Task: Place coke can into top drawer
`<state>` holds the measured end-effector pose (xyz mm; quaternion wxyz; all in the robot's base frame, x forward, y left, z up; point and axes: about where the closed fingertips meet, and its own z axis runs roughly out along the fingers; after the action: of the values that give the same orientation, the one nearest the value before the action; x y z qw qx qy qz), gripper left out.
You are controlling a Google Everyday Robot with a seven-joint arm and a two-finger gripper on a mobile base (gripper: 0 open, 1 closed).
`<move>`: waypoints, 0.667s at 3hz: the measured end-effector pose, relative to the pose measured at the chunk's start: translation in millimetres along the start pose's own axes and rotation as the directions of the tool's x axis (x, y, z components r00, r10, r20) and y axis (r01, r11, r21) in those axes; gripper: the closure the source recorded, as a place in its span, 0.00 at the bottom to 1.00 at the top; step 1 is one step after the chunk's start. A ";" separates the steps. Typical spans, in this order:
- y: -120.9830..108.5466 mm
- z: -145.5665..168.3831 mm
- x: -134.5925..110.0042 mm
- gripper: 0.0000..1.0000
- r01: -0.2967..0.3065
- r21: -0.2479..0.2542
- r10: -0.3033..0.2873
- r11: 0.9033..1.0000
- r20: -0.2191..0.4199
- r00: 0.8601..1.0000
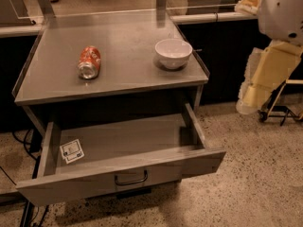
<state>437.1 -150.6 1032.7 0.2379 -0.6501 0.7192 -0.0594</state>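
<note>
Coke can: the small red-orange coke can [89, 62] with white lettering lies on its side on the left half of the flat grey metal surface [132, 70]. One silver end faces the camera. Nothing touches it.

Bowl: a round white bowl [173, 53] stands upright on the right half of the same surface, well apart from the coke can.

Top drawer: the wide shallow grey top drawer [132, 137] sits directly under the surface and is pulled out toward the camera, with its interior open to view. A dark curved metal handle [130, 178] sits at the middle of its front panel. A small white square tag [72, 151] lies flat on the drawer floor near the left wall. The coke can is not in the top drawer.

Arm: the pale cream and white robot arm [272, 67] hangs at the right edge of the view, beside the cabinet and above the speckled floor [255, 174].

Gripper: the gripper [247, 102] is at the arm's lower end, to the right of the cabinet's right side and well apart from the coke can and the bowl. It holds nothing that can be seen. It is wide open.
</note>
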 end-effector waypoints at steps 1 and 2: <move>2.3 -1.4 -4.0 0.00 -0.011 0.015 0.010 1.000 0.014 1.000; -11.8 16.5 -29.9 0.00 0.029 0.040 -0.031 0.999 0.053 0.998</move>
<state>455.9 -119.8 1030.7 0.2691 -0.6574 0.7014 -0.0596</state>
